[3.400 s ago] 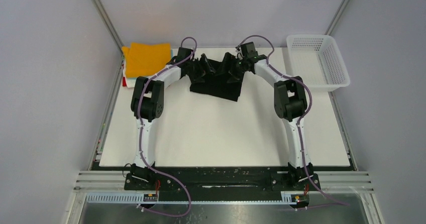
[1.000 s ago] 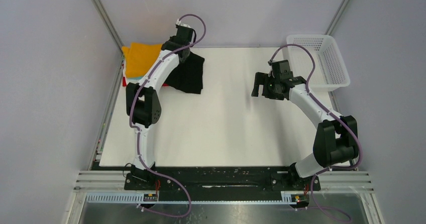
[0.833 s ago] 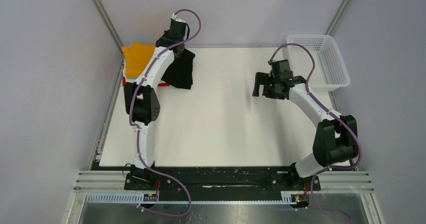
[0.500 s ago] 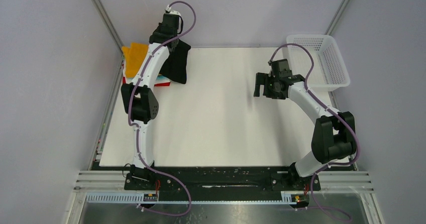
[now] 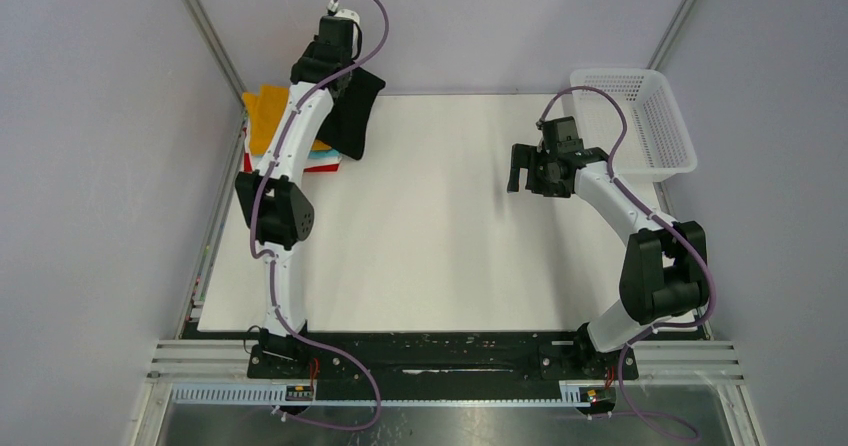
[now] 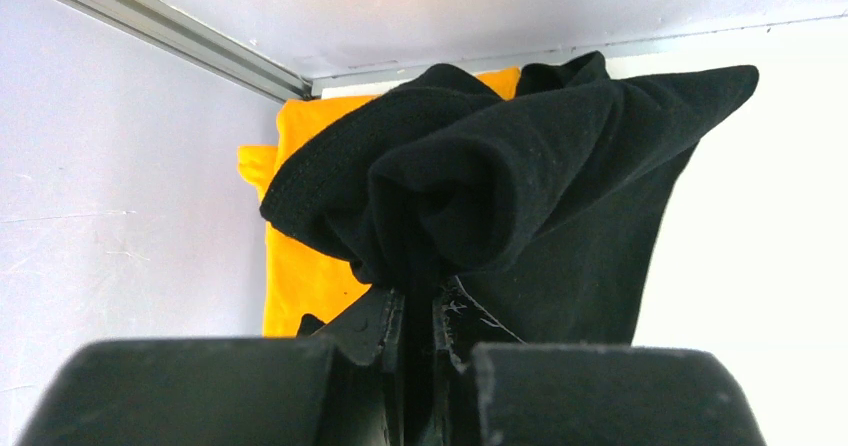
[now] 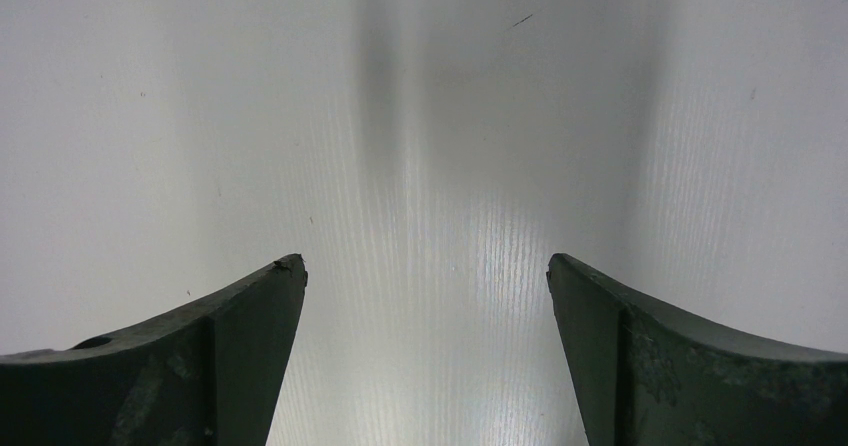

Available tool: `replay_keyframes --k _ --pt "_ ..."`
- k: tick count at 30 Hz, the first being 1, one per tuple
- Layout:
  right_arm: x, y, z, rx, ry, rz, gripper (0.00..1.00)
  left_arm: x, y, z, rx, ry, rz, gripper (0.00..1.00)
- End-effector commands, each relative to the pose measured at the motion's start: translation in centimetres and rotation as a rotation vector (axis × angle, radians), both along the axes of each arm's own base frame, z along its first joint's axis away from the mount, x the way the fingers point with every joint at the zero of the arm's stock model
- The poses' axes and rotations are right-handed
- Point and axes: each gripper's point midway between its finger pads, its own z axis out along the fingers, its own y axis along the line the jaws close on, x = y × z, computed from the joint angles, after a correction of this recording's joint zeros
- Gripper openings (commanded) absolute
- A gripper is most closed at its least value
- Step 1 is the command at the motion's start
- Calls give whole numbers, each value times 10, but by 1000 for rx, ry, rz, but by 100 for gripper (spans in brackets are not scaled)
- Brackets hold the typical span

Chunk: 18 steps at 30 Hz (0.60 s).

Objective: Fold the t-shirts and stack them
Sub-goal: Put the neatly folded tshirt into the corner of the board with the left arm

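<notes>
The left arm [image 5: 285, 146] stretches far up and away, to the back left corner of the flat white surface [image 5: 440, 246]. Its elbow is bent just a little and its wrist is high in the air. The left end effector [image 6: 418, 311] is pinched tight on a bunch of the big soft black cloth t-shirt [image 6: 540, 176]. The black t-shirt hangs down from it, all crumpled, with one pointy corner sticking out to the right. I cannot tell if its bottom end touches the surface.

Just behind and to the left of it lies a folded orange cloth t-shirt [image 5: 262, 116], on top of a pile in the corner. Thin edges of a teal t-shirt [image 5: 322, 154] and a red t-shirt [image 5: 322, 166] peek out from under it.

The right arm [image 5: 620, 201] is bent at the elbow and leans in toward the middle. The right end effector [image 7: 425, 276] has its fingers wide apart, holds nothing, and points at bare surface. It is near a white plastic mesh basket [image 5: 600, 74] at the back right.
</notes>
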Motion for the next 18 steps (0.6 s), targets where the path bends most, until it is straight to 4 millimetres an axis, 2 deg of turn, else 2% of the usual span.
replay_keyframes --k 1,6,9,18 --pt "13 -4 11 -13 -29 -11 100 -23 -1 98 -84 -210 -28 0" --pt "12 -2 11 6 -17 -7 100 -30 10 113 -55 -236 13 0" --pt "12 -2 10 7 -13 -8 100 -29 15 111 -33 -229 32 0" --pt "10 -2 4 4 21 -7 100 -5 50 66 -11 -156 132 0"
